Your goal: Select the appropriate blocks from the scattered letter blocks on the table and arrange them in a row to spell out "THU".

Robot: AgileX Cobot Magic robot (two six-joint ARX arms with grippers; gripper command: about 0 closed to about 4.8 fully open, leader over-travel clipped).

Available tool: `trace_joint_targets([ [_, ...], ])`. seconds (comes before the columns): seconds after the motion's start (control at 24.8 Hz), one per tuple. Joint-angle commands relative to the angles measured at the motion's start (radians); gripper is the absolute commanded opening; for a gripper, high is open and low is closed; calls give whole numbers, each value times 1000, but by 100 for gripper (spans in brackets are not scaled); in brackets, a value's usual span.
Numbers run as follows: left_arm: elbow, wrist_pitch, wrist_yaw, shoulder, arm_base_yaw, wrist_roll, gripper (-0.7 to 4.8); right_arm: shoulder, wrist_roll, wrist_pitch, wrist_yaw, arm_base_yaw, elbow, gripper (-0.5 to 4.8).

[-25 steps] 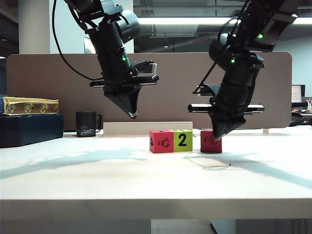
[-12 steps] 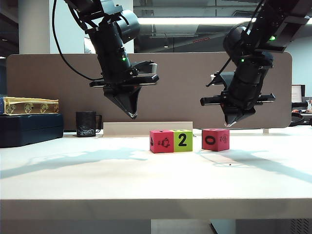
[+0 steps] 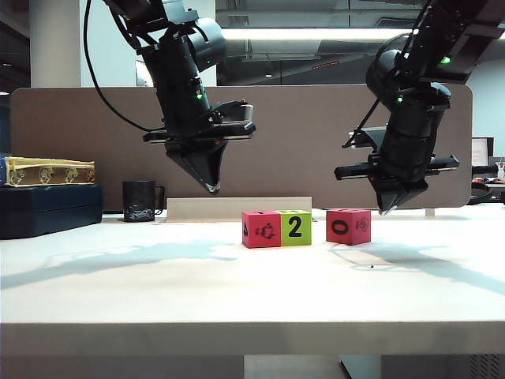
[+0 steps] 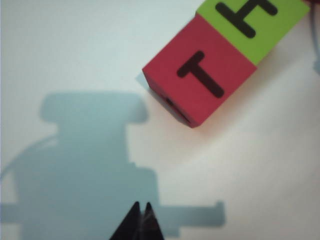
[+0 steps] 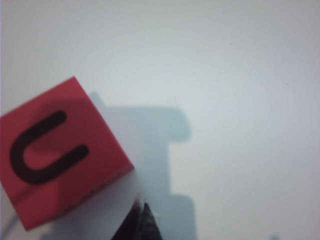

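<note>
On the white table (image 3: 158, 292) a red block (image 3: 261, 229) and a lime green block (image 3: 296, 228) marked 2 stand touching in a row. A second red block (image 3: 349, 227) marked 0 stands a small gap to their right. From above, the joined pair reads T on the red block (image 4: 200, 75) and H on the green block (image 4: 252, 22); the lone red block (image 5: 55, 150) reads U. My left gripper (image 3: 211, 187) (image 4: 141, 205) hangs shut and empty above the table, left of the row. My right gripper (image 3: 390, 210) (image 5: 141, 204) is shut and empty, just right of the U block.
A black mug (image 3: 140, 200) stands at the back left beside a dark blue box (image 3: 47, 207) with a yellow patterned box (image 3: 47, 171) on it. A brown partition panel (image 3: 300, 142) runs behind the table, with a pale strip (image 3: 237, 208) at its foot.
My right gripper has lifted off the lone red block and swung to its right. That block has turned, now showing its 0 face, and sits slightly further right. The left arm has not moved.
</note>
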Motion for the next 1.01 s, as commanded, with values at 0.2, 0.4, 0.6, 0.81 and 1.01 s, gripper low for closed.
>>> trace_joint_targets([
  [0.2,2,-11,2,-8,-2,0,-6,44,35,109,-78,2,3,-6],
  [0.4,2,-11,4,-8,-2,0,-6,68,22,166,-88,3,3,-6],
  [0.6,2,-11,4,-8,-2,0,-6,69,8,293,-99,3,3,-6],
  [0.81,2,-10,4,-8,-2,0,-6,72,8,345,-178,3,3,-6],
  [1.01,2,-10,4,-8,-2,0,-6,74,8,364,-254,3,3,-6],
])
